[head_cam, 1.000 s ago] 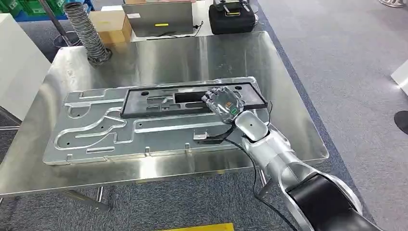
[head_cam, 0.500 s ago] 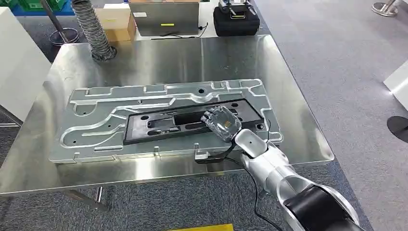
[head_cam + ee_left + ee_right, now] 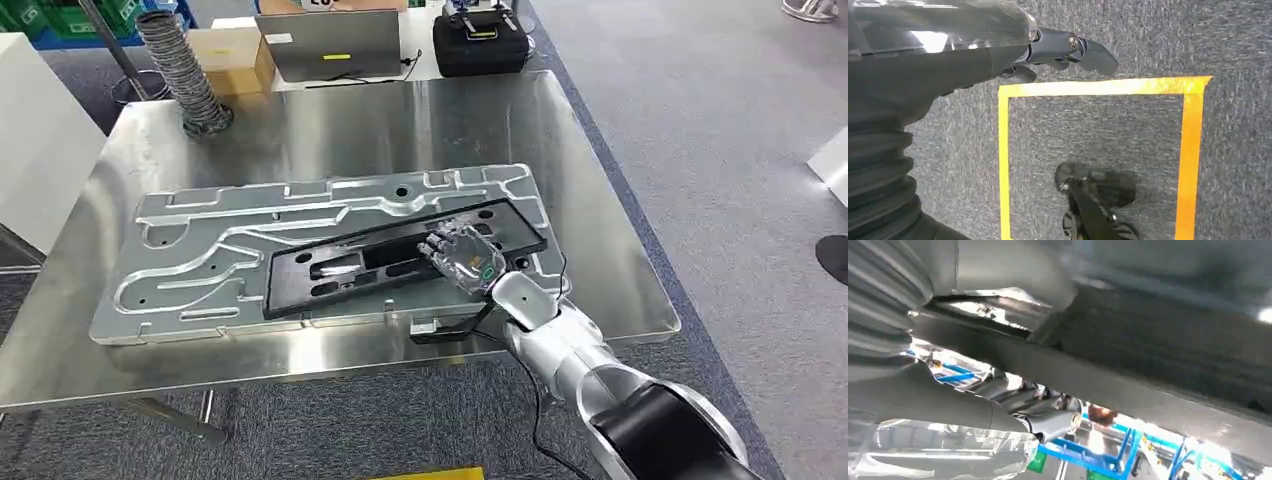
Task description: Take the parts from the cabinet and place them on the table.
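My right hand (image 3: 462, 255): reaching over the table (image 3: 330, 130), lying on the near-right part of the black frame (image 3: 400, 262). Fingers (image 3: 436, 247) opening off the frame's edge, letting it go. In the right wrist view the frame (image 3: 1128, 365) runs as a dark blurred bar straight past my hand (image 3: 948, 405); how the fingers lie there I cannot tell.

Black frame: long, flat, with slots cut through. It sits slantwise on the grey plate (image 3: 200, 260), its far end pointing away and to the right of my hand, its other end running off to the left of it.

Grey plate: large machined metal part with channels and holes, flat on the table, under the frame and under my hand.

Cable (image 3: 530, 380): black, hanging off my right forearm just behind the hand.

Beyond my hand, at the table's far edge: a ribbed hose (image 3: 185, 75) standing well to the left, a cardboard box (image 3: 232, 55) beside it, a metal sheet (image 3: 330, 45) standing up, a black case (image 3: 480, 40) nearly straight ahead.

My left hand (image 3: 973, 55): hanging over grey carpet (image 3: 1238, 40), fingers (image 3: 1083, 47) stretched out, nothing held. Yellow tape (image 3: 1193, 150) marks a square on the floor under it.
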You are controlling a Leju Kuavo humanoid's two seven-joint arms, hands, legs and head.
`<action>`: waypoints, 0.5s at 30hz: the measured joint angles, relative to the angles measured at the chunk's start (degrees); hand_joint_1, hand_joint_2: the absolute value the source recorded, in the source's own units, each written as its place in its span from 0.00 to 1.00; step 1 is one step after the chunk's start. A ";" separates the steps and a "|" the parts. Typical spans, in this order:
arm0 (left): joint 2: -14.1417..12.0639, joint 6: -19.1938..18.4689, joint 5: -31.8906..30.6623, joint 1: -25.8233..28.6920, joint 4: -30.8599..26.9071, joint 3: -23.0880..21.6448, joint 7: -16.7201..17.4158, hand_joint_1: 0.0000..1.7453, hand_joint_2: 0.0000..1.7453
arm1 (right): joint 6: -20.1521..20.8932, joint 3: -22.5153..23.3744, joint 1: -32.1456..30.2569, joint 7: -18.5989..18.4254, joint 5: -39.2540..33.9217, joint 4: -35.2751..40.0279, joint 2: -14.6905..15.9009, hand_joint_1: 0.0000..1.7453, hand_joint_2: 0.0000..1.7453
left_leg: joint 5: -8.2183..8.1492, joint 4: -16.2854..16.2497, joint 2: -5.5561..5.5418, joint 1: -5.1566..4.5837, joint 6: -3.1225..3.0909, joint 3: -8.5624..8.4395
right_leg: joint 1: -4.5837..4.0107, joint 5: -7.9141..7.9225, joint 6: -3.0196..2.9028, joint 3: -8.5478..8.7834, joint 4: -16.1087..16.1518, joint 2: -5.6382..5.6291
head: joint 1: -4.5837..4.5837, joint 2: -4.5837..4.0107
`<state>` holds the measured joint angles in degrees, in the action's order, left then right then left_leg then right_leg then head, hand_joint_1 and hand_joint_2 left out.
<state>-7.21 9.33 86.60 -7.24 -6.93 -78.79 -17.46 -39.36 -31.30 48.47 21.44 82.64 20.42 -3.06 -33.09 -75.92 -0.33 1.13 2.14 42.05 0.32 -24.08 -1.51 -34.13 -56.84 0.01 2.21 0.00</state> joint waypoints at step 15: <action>0.04 0.61 0.02 -0.57 0.00 -1.03 0.59 0.00 0.00 | -0.55 4.61 -1.97 9.50 -11.01 4.48 0.02 0.00 0.00 | 8.27 17.99 0.10 -0.03 -3.11 -8.28 | 0.07 -9.25 3.35 -9.08 -19.75 -0.25 | -0.02 0.00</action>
<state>-7.17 9.95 86.62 -7.81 -6.93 -79.82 -16.87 -39.91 -26.69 46.50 30.94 71.63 24.89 -3.04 -24.82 -57.93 -0.23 1.10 -0.97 33.76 0.39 -33.33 1.83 -43.21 -76.59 -0.24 2.19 0.00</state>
